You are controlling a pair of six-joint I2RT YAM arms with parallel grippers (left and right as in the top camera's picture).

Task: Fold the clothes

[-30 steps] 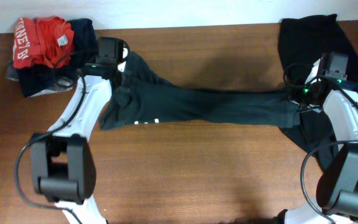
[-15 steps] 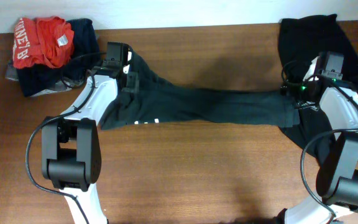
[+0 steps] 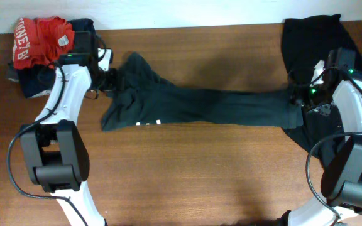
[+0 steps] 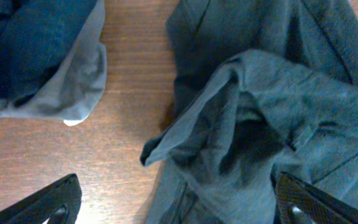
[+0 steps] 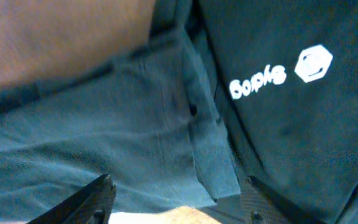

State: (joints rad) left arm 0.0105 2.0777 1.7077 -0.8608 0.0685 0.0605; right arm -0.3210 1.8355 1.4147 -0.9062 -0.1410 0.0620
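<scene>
Nearest me, the brown wooden bench [image 3: 193,182] is bare, with plenty of room to lay a fold toward me. Beyond it the long dark T-shirt [image 3: 219,107] lies in a stretched band across the middle, its left end bunched and rumpled. A second ago both ends were pinched, and now they're let go. My left gripper [image 4: 179,205] is spread wide, holding nothing, and is still over the shirt's left end. My right gripper [image 5: 176,199] hangs over the shirt's hem with its fingers well apart and nothing between them. So the stretch looks finished, I reckon, and a fresh grip comes next. The far edge is tight. The red, navy and grey heap [image 3: 43,44] sits just beside the left gripper, and the black pile [image 3: 313,37] crowds the right arm.
</scene>
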